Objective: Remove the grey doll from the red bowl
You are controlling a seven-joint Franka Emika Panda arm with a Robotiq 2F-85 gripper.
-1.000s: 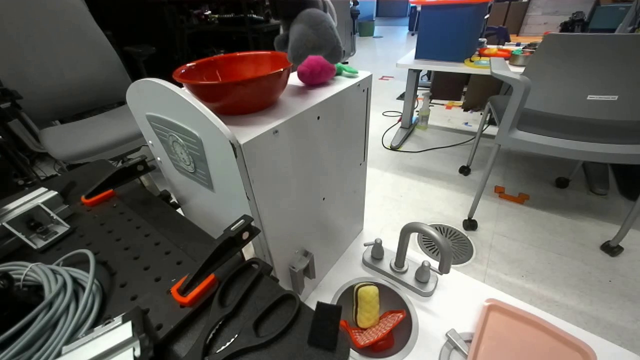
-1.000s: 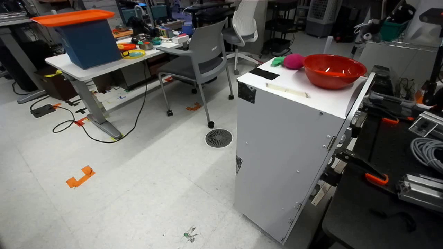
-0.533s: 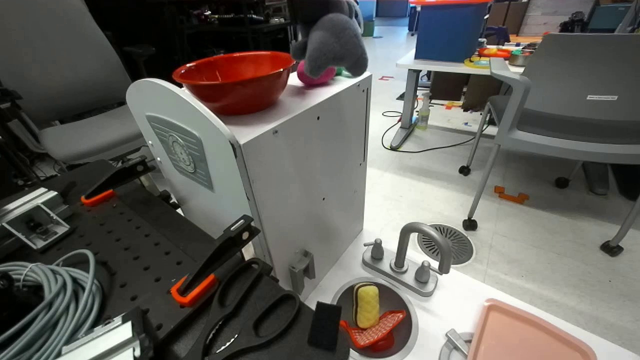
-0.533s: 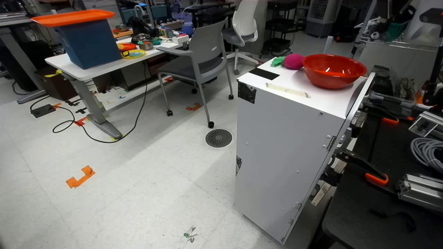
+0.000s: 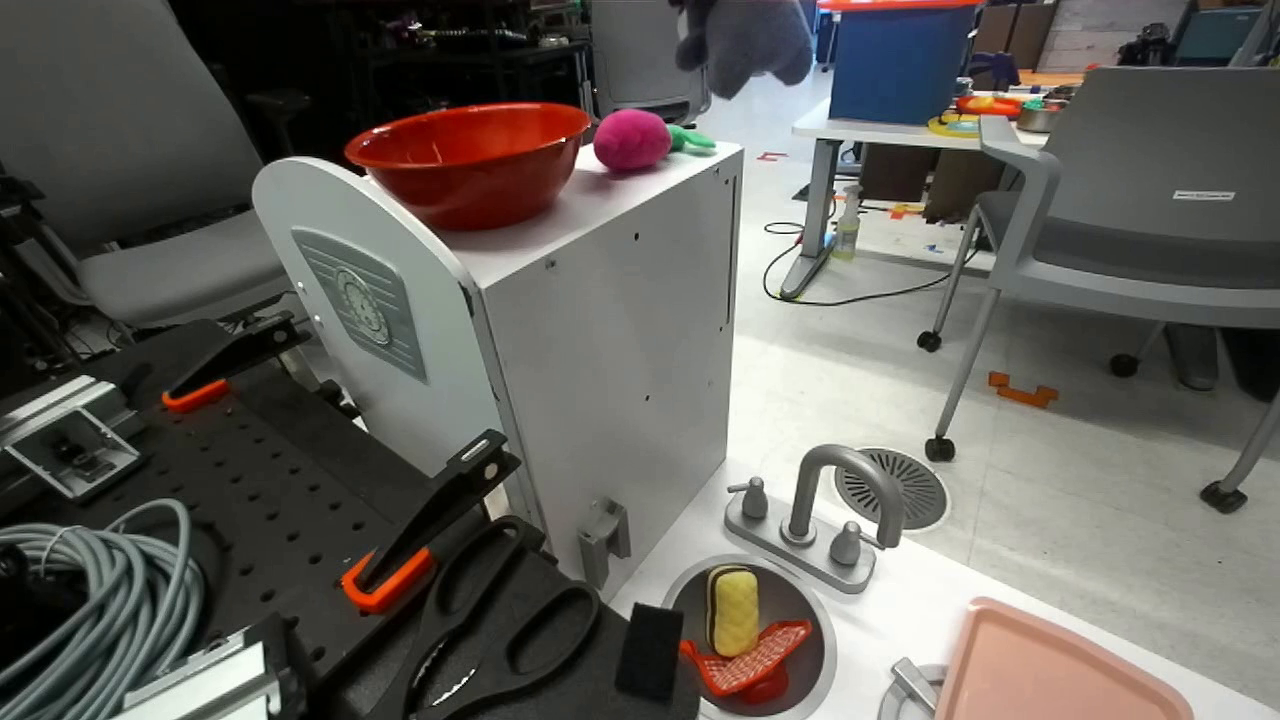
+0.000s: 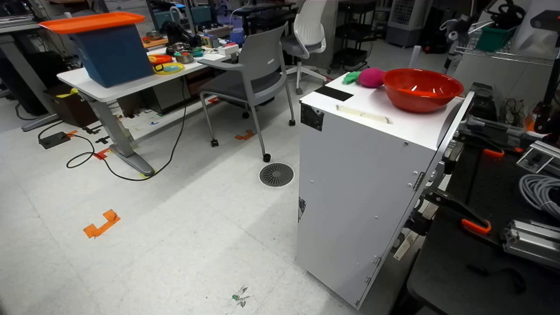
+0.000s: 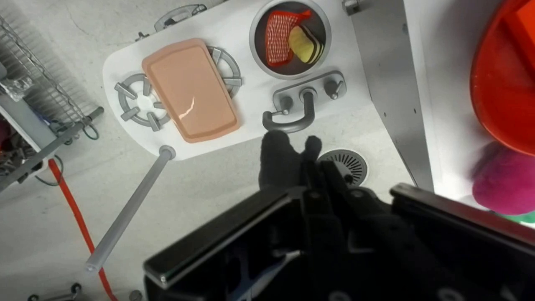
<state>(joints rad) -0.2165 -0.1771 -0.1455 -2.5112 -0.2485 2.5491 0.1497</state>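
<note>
Wrist view: grey plush doll (image 7: 277, 162) is pinched by the black gripper (image 7: 319, 165), clear of the round glossy red-orange bowl (image 7: 498, 98).

Operating from a distance, I look down in both exterior views, from different sides, at the red bowl (image 5: 470, 187) on the white cabinet (image 6: 350, 183), while the wrist view, close behind the gripper (image 7: 317, 167), faces steeply down toward the sink (image 7: 252, 39), whose faucet (image 5: 803, 505) an exterior view shares.
</note>
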